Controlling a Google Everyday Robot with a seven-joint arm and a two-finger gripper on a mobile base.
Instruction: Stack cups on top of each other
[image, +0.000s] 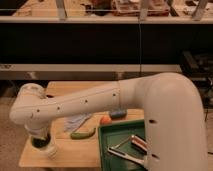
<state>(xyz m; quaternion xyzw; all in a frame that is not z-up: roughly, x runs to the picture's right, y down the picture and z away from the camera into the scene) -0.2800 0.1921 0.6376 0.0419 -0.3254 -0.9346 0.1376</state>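
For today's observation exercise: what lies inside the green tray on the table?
Inside the green tray lie metal tongs and a reddish-brown item. The robot's arm covers the tray's right part, so anything there is hidden. The gripper is at the table's left front, over a white cup.

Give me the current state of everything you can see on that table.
gripper: low over the table's front left corner, right above the white cup.
white cup: upright on the table, mostly hidden by the gripper.
green tray: flat at front right, holding metal utensils.
green vegetable: lying on the wooden table.
orange fruit: resting beside the tray.
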